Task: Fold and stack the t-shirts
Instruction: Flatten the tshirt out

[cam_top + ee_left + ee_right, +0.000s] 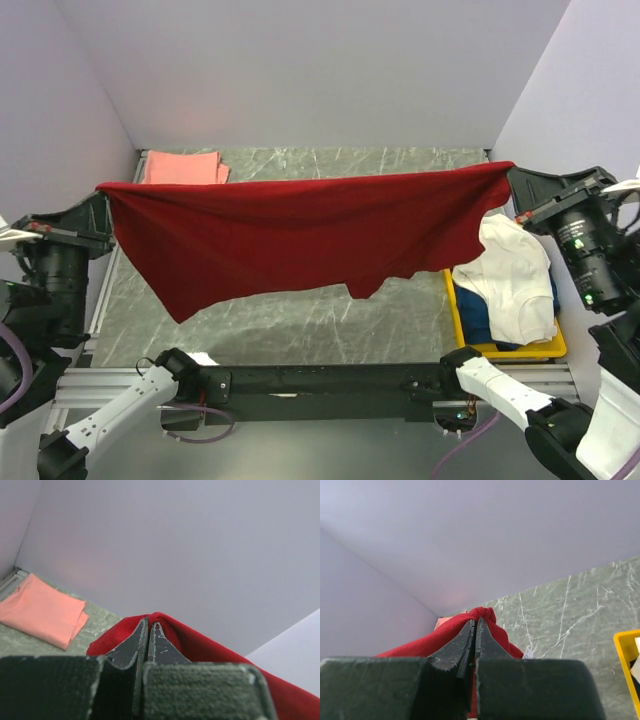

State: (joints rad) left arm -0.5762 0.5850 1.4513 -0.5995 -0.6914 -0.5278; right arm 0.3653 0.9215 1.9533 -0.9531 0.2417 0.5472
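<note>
A grey-green marbled tabletop [300, 320] fills the scene, closed in on three sides by plain pale lilac walls [320, 70].

Three t-shirts are in view. The deep red t-shirt [290, 235] hangs in the air across the middle of the table, stretched from 9 o'clock to 3 o'clock. Its top edge is pulled nearly straight. The lower edge sags unevenly toward the near side, and one point droops lowest at about 8 o'clock.

Two grippers hold it, one at each upper corner. The left gripper [104, 193] has its jaws pressed together on the corner at 9 o'clock. In the left wrist view the red cloth bunches over the closed fingertips [142, 640]. The right gripper [510, 172] is clamped the same way on the corner at 2 to 3 o'clock, with a knot of red fabric wrapped round its fingertips [465, 640].

The salmon pink t-shirt [183, 167] lies folded flat on the table at 11 o'clock, against the far wall. Part of it is hidden behind the red shirt's top edge.

The cream white t-shirt [515, 280] sits crumpled at 4 o'clock. It is heaped over a dark blue cloth [472, 318] inside the single yellow plastic tray [552, 347], which sits against the right wall.
</note>
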